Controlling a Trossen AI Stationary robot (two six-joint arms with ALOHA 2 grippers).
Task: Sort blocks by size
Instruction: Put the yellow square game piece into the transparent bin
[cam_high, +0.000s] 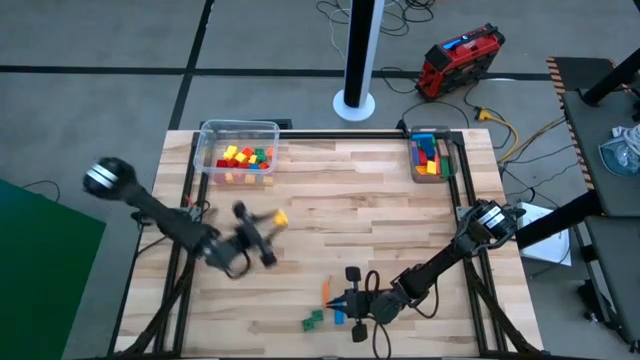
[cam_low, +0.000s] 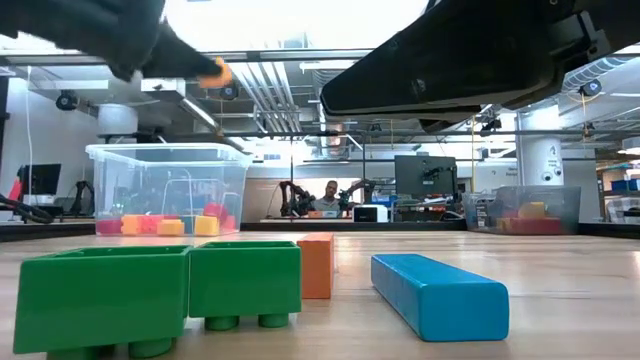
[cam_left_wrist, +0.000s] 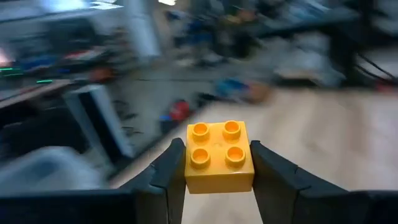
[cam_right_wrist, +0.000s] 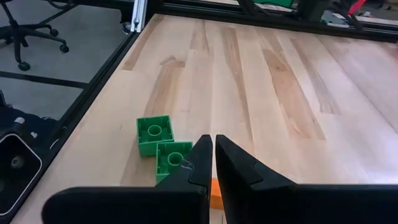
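Carrying a yellow block (cam_left_wrist: 219, 157) pinched in our left gripper (cam_left_wrist: 217, 163) above the table, we've filled both tubs partly (right gripper (cam_right_wrist: 213, 149) pressed together), leaving green blocks (cam_right_wrist: 163, 144) near the front edge.

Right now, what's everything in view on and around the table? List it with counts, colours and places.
Yellow block: one, four studs, held in the left hand above the table.
Green blocks: two, touching, near the front edge.
Orange block: one, behind the green pair.
Blue bar: one, beside them.
Clear tub: one, back left, holding red, yellow, orange, green blocks.
Small tray: one, back right, holding mixed blocks.
Table: one, light wood.
Person: one, seated far behind.
Left hand: shut on the yellow block.
Right hand: shut, empty, over the front blocks.
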